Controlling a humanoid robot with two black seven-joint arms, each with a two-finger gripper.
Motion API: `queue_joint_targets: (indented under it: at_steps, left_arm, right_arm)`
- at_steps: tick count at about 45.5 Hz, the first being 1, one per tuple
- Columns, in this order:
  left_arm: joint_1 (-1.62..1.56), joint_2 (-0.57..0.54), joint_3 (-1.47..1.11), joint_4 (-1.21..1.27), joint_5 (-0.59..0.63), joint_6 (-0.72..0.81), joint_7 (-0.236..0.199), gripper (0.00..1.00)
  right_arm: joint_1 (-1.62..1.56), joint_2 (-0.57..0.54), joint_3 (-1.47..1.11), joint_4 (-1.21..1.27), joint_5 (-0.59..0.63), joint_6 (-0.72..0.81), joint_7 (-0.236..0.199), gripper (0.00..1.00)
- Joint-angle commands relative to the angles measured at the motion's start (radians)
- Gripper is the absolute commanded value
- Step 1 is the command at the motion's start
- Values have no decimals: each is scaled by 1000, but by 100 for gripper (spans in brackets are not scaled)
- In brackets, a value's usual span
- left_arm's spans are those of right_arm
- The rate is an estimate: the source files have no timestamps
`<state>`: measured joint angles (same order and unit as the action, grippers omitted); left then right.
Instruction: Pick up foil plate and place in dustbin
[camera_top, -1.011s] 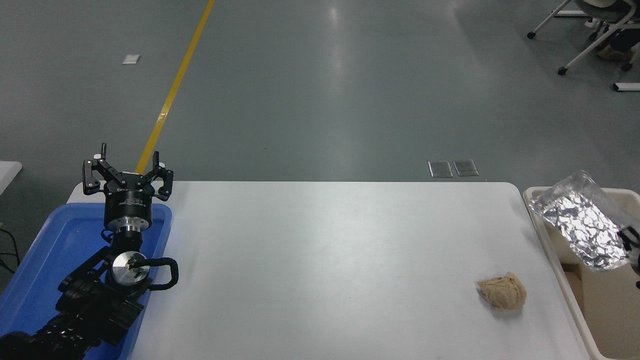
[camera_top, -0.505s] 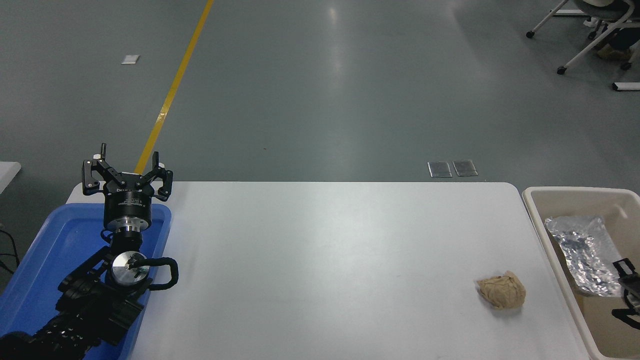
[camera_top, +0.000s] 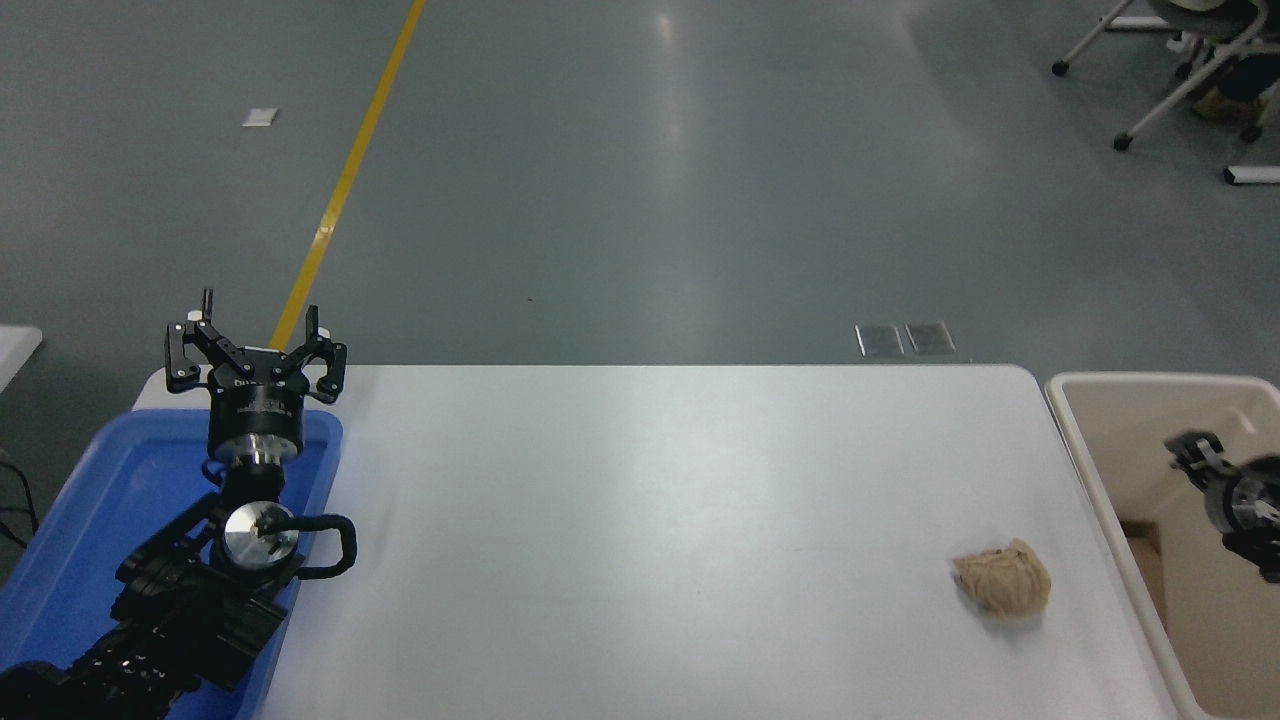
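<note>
Over the dustbin (camera_top: 1100, 400) at the counter's (camera_top: 650, 520) right end, the right gripper (camera_top: 1195, 455) is hanging, its jaws too cropped to judge, no foil plate showing beneath them, while the left gripper (camera_top: 255, 350) is resting wide-jawed above the blue tray (camera_top: 90, 500), with no readable writing anywhere.

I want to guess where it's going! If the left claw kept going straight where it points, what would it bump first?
Probably nothing: the left claw points past the table's far edge toward bare floor.
</note>
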<state>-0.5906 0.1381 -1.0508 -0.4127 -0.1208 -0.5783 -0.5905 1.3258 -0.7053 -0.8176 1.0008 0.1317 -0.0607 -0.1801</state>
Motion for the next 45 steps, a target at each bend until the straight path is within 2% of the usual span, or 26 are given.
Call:
queue_joint_targets:
  at_steps: [1,16,30,45]
  left_arm:
    - [0,0,0,0,1,0,0,99]
    - [0,0,0,0,1,0,0,99]
    - [0,0,0,0,1,0,0,99]
    - [0,0,0,0,1,0,0,99]
  right_arm:
    - [424,3,-221,370,-15,134,22,100]
    - [912,18,-394,703,-41,432,31,100]
    - [1250,21,-428,745,-40,713,27,100]
    - [1282,20,-437,745,-40,762,21,100]
